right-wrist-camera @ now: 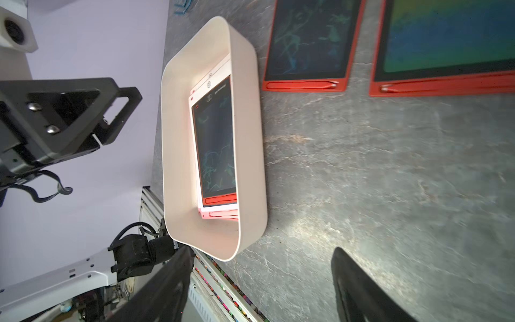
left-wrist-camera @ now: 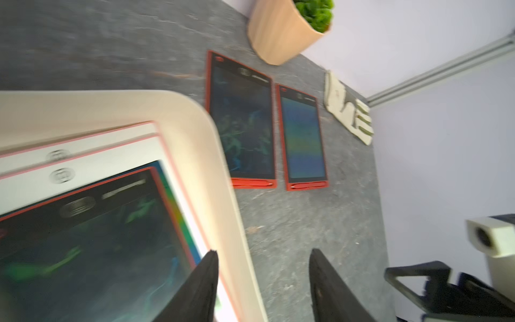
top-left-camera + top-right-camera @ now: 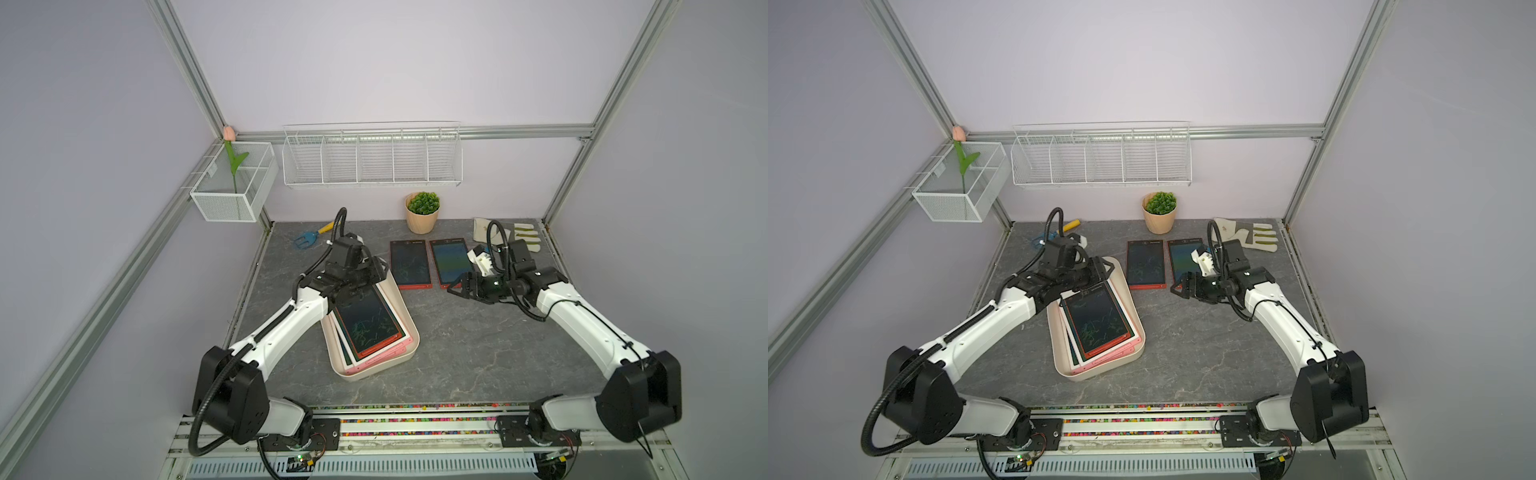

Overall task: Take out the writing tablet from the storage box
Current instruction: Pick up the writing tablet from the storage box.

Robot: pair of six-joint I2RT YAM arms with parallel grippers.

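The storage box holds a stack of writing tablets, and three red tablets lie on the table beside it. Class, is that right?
Not quite: two red tablets, not three, lie on the table beside the storage box, as both top views show. The box does hold a stack.

No legible text, brand, number or sign anywhere. Faint pale marking on the top bezel of the red-framed writing tablet (image 1: 214,145) uppermost in the storage box (image 1: 178,156) — too small and blurred to read. Round emblem on each of the two white tablets under it, in the left wrist view (image 2: 62,175) — shape only, no letters made out. Similar smeared markings on the top bezels of the two red tablets beside the box on the table, (image 3: 409,264) and (image 3: 451,262) — unreadable. Green scribbles on the dark screens — drawn lines, not writing.
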